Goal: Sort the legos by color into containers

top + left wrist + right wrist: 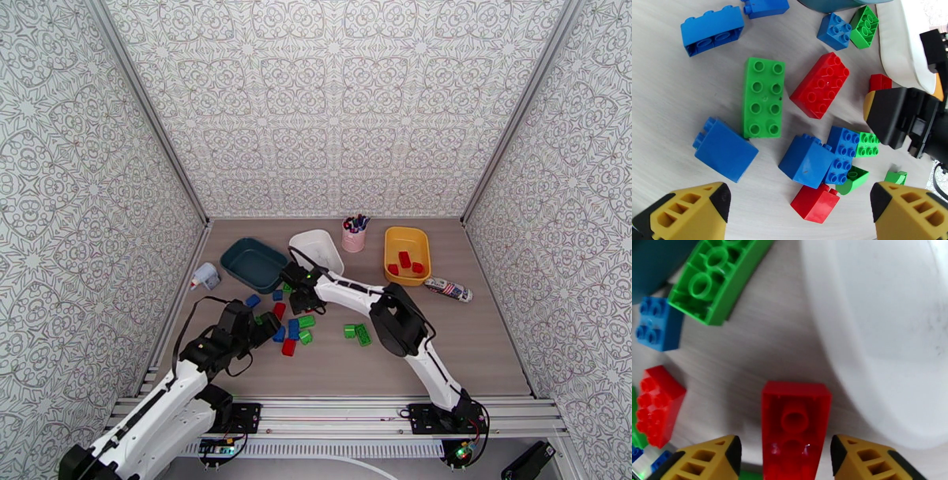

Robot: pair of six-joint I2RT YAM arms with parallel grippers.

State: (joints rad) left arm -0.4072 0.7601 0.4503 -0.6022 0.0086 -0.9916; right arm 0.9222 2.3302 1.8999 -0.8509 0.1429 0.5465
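Red, green and blue legos point(294, 328) lie scattered in front of the teal tub point(254, 264) and the white tub point(316, 251). The yellow tub point(407, 254) holds three red bricks. My right gripper point(299, 290) is low beside the white tub point(888, 338), open, with an upside-down red brick point(796, 425) between its fingers point(707, 459) and a gap on each side. My left gripper point(801, 205) hovers open over the pile, above a small red brick point(815, 203), blue bricks point(809, 160), a green 2x4 point(763, 103) and a red 2x4 point(821, 85).
A pink cup of pens point(354, 234) stands between the white and yellow tubs. A striped tube point(448, 289) lies right of the yellow tub, a small white object point(205, 275) left of the teal one. Two green bricks point(357, 332) sit apart, under the right arm.
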